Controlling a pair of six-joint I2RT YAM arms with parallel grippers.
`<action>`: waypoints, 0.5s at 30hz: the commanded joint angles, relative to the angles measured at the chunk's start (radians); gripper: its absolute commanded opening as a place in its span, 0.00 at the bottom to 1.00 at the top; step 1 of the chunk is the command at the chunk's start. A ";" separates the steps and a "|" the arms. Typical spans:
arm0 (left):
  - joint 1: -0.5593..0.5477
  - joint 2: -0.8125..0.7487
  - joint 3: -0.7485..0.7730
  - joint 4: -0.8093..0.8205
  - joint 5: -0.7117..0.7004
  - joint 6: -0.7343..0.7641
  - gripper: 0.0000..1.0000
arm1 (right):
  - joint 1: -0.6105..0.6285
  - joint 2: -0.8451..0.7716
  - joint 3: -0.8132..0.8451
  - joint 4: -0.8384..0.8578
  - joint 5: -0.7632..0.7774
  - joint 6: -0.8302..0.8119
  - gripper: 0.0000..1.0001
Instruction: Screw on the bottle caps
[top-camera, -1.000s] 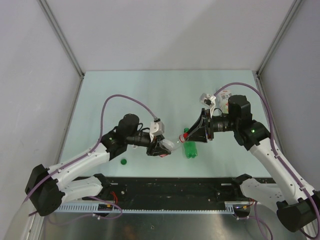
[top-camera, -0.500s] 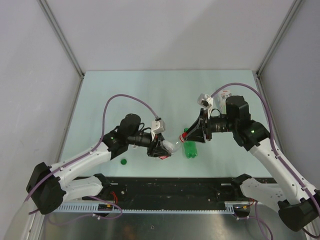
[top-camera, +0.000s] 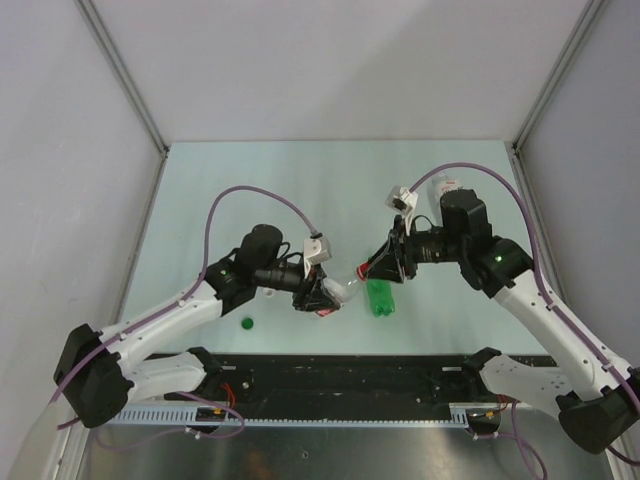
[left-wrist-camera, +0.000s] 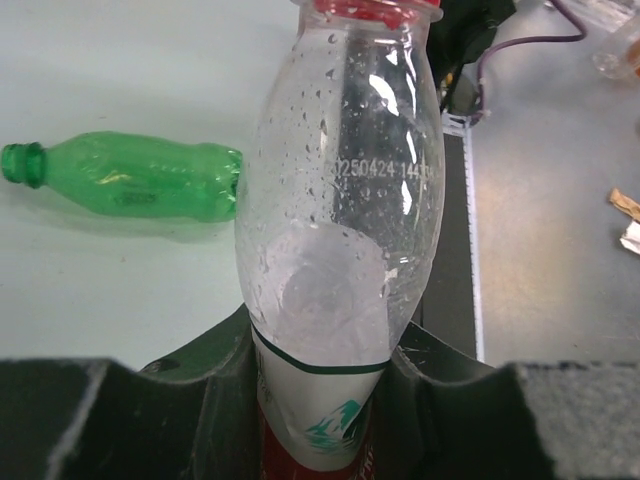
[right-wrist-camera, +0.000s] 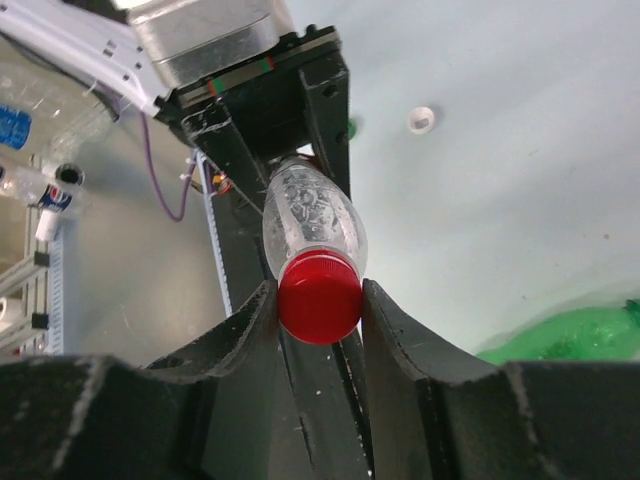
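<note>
My left gripper (top-camera: 322, 298) (left-wrist-camera: 325, 350) is shut on the labelled body of the slim clear bottle (left-wrist-camera: 340, 200) (top-camera: 343, 291), holding it tilted above the table with its neck toward the right arm. A red cap (right-wrist-camera: 319, 297) (left-wrist-camera: 370, 10) sits on that neck, and my right gripper (right-wrist-camera: 319, 300) (top-camera: 375, 268) is shut on it from both sides. The small green bottle (top-camera: 380, 299) (left-wrist-camera: 140, 180) lies uncapped on the table just below the two grippers. A green cap (top-camera: 247, 322) lies at the near left, and a white cap (right-wrist-camera: 421, 120) lies on the table partly under the left arm.
The wider clear bottle (top-camera: 447, 185) lies at the back right behind the right arm. A black rail (top-camera: 350, 370) runs along the near table edge between the arm bases. Grey walls close the table on three sides.
The right gripper has shifted slightly left and back with its wrist turning while gripping the red cap. The left arm and the bottle have barely moved.
</note>
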 joint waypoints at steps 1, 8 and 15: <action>-0.006 0.006 0.142 0.164 -0.070 0.035 0.25 | 0.046 0.053 0.007 0.025 0.110 0.110 0.15; -0.006 0.029 0.191 0.171 -0.285 0.058 0.23 | 0.048 0.104 0.007 0.071 0.293 0.389 0.09; -0.011 0.044 0.180 0.179 -0.305 0.161 0.22 | 0.050 0.114 0.008 0.113 0.444 0.644 0.10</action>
